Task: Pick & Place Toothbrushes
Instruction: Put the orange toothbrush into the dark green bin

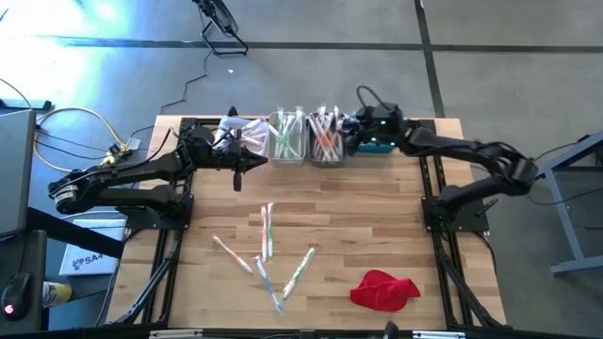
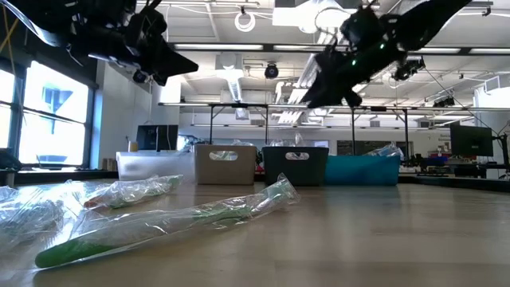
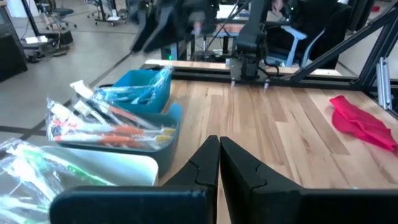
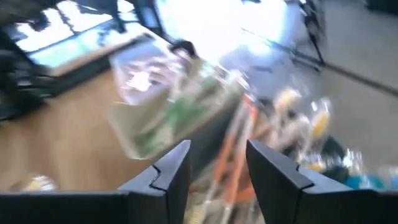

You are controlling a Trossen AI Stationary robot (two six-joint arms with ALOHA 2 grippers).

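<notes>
Wooden table (image 1: 377,207), red cloth (image 1: 384,290) high and left wrist views only, left jaws together, right jaws apart

The pale, matt wooden plank table (image 1: 377,207) is showing fine grain lines between its boards. Near its middle, thin plastic-handled toothbrushes (image 1: 267,231) are lying in clear, crinkled, glossy wrappers. Towards one table corner, a soft red cloth (image 1: 384,290) is sitting rumpled and matt. Along the far table edge, smooth plastic bins (image 2: 296,165) are catching dull reflections.
</notes>
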